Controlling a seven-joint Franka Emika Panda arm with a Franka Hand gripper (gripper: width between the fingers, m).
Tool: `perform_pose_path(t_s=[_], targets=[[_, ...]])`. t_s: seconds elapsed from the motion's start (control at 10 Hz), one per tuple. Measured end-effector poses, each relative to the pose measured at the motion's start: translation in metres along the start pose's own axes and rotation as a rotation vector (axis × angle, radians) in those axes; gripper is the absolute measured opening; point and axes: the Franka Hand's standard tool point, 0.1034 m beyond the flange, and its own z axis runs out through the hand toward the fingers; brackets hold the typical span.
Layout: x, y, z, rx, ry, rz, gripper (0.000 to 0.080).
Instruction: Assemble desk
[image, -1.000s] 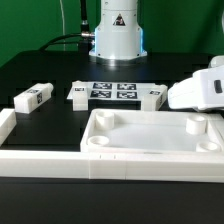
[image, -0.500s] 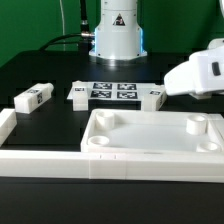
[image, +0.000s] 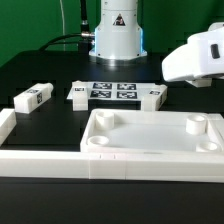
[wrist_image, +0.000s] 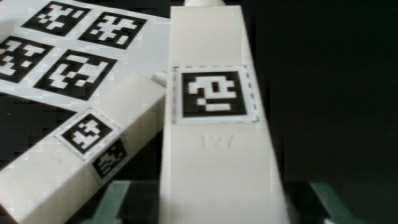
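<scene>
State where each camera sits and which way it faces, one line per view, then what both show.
Exterior view: off the arm, low before the table, facing the robot base across the tabletop; the arm's white end shows at the exterior view's right.
Wrist view: on the wrist, looking down along a tagged leg; the hand's fingers edge it.
Shared: the marker board.

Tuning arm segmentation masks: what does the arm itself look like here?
White glossy base column with a black triangle marking and a bluish glow at its foot. A black cable runs to it. The bulky white wrist housing is pale underneath. Fingers look dark.
</scene>
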Motion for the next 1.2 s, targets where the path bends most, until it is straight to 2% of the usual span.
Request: perform_pose_path(t_s=[0.1,0.3,0.4,0.7,0.9,1.2], targets=[[-0.002,0.002,-0.002,0.001,-0.004,-0.012,0.0290],[-0.012,0.015,-0.026,0.014,-0.009,-0.018,0.0290],[-0.012,0.016,-0.030,0.016,-0.004,-0.017,0.0290],[-0.014,0.013,-0.034,0.011,0.007,-0.019,0.0290],[-0.018,0.018,-0.041,0.014,0.022,-0.039,0.0290],[-0.014,0.018,-0.041,0.015,0.037,-0.039,0.0290]])
